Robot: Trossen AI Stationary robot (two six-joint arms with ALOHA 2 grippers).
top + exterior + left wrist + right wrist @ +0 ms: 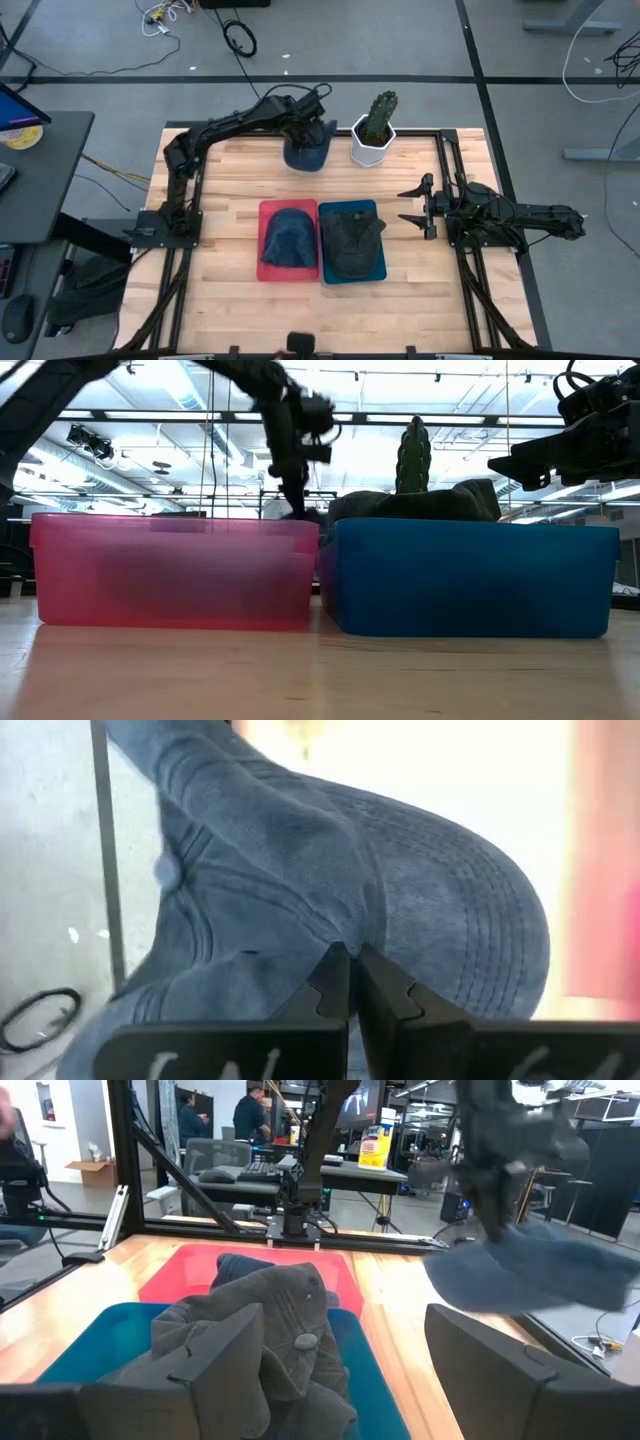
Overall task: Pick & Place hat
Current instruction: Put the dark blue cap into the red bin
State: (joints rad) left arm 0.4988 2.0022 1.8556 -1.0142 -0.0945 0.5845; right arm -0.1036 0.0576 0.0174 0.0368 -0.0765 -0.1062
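A blue denim hat hangs at the table's far side, just left of the cactus pot, with my left gripper shut on it from above. In the right wrist view the same hat floats above the table's far end. A second blue hat lies in the red bin, and a grey hat lies in the blue bin. My right gripper waits open at the table's right side, holding nothing. My left gripper pinches a fold of the blue hat's crown cloth between its two shut fingers. The fingers come from above, slanting down. The hat hangs below them, lifted clear of the table, with its stitched brim sticking out to one side.
The white pot with the cactus stands close to the right of the hanging hat. The red and blue bins sit side by side at the table's middle. Bare wood lies between the hat and the bins. People show in the room beyond.
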